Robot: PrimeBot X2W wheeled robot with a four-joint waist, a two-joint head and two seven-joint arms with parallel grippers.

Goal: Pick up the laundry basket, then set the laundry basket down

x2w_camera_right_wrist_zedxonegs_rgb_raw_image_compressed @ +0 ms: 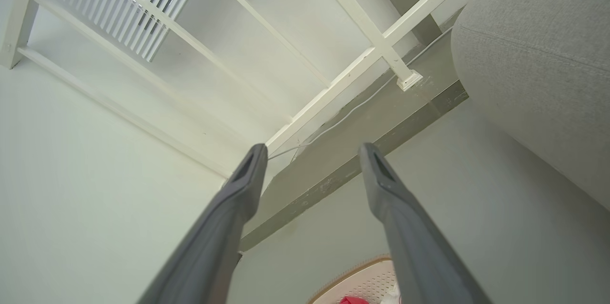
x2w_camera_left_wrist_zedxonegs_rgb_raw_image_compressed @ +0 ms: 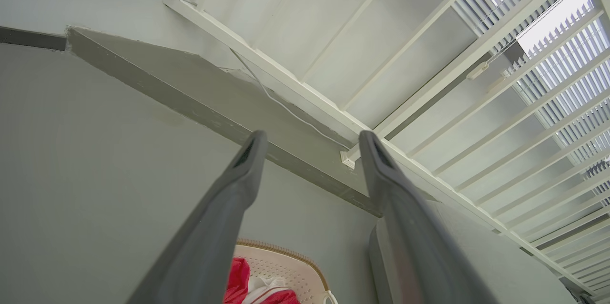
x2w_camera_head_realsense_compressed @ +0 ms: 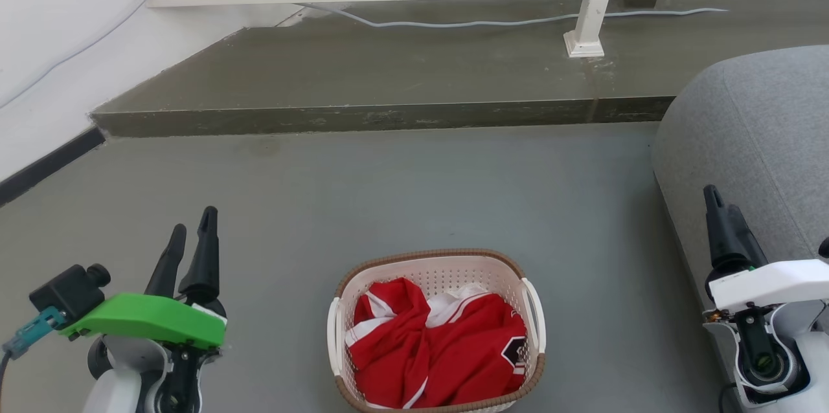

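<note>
The laundry basket [x2w_camera_head_realsense_compressed: 447, 272] sits on the grey floor [x2w_camera_head_realsense_compressed: 388, 193], near and central, well apart from both arms; a red-and-white garment [x2w_camera_head_realsense_compressed: 440, 348] lies crumpled inside it; the left claw [x2w_camera_head_realsense_compressed: 193, 222] hangs near left, spread wide and empty; the right claw [x2w_camera_head_realsense_compressed: 722, 200], likewise wide and empty, hangs beside the grey sofa [x2w_camera_head_realsense_compressed: 751, 141].

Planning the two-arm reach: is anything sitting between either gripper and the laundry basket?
Nothing visible does. The laundry basket stands on bare floor between the left gripper and right gripper, both apart from it, jaws open. The grey sofa lies beside the right gripper, outside that path.
</note>
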